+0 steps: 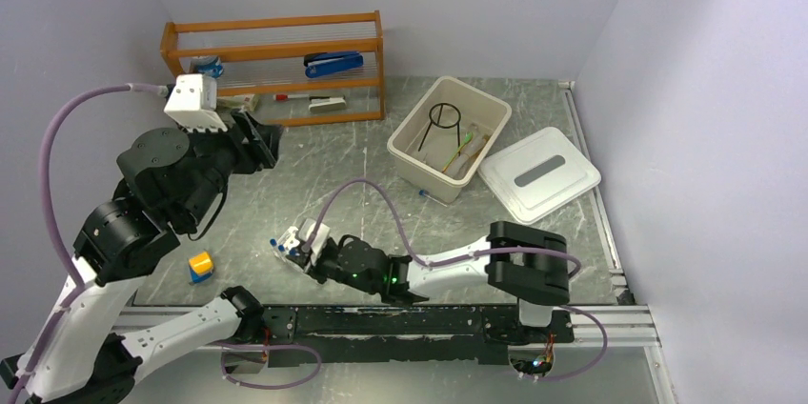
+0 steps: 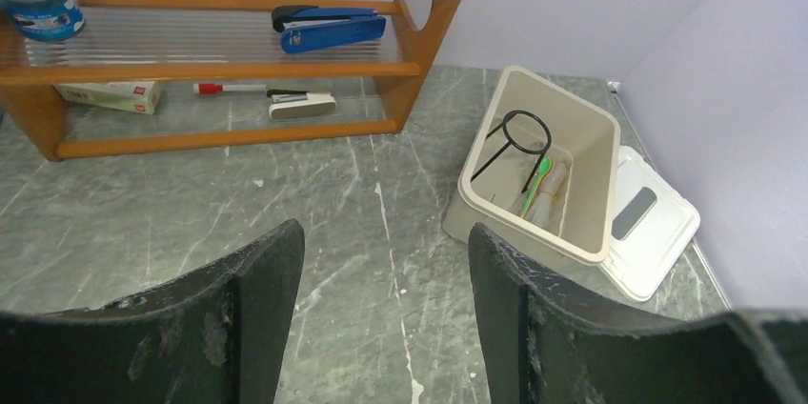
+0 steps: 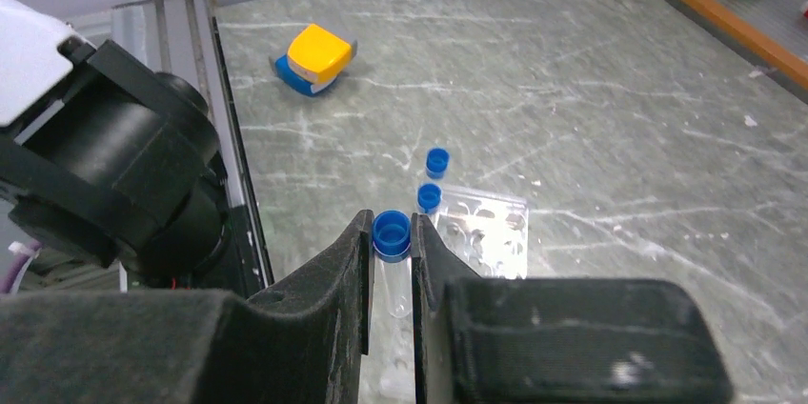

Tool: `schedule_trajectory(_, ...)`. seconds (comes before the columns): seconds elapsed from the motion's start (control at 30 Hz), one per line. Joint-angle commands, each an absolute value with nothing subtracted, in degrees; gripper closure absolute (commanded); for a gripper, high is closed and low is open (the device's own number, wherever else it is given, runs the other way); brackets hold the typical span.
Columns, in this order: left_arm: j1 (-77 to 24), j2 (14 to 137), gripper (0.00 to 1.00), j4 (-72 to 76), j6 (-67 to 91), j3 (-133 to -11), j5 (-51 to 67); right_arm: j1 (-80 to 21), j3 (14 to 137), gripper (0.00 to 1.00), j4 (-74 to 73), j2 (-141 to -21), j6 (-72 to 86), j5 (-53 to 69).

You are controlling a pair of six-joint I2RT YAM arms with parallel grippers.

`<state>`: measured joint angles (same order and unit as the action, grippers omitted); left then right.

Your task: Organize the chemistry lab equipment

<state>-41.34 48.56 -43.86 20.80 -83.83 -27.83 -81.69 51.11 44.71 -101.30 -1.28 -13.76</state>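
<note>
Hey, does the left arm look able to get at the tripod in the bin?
Probably yes: the left hand is open and empty, the bin stands uncovered with its lid beside it, and only bare table lies before the tripod inside.

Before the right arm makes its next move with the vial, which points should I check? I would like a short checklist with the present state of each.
1. Grip: right gripper shut on the blue-capped vial: ok.
2. Held vial lifted free of the table: cannot tell.
3. The bin open, its lid lying beside it: ok.
4. Free space inside the bin: ok.
5. The left gripper open and empty: ok.
6. All vials put away: not ok, two other vials stand at the clear rack.
</note>
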Motion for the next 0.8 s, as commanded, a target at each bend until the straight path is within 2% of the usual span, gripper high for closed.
schedule_trajectory(0.0, -41.4, 47.9, 0.32, -45.55, 21.55, -83.55, -29.67, -82.3, 54.88, 0.87, 49.53, -105.05, -2.88, -15.01)
schedule_trajectory(0.77, -41.4, 49.14, 0.31, -49.65, 19.47, -86.0, -30.39, -81.27, 58.36, 0.86, 54.7, -114.0, -3.36, -17.21)
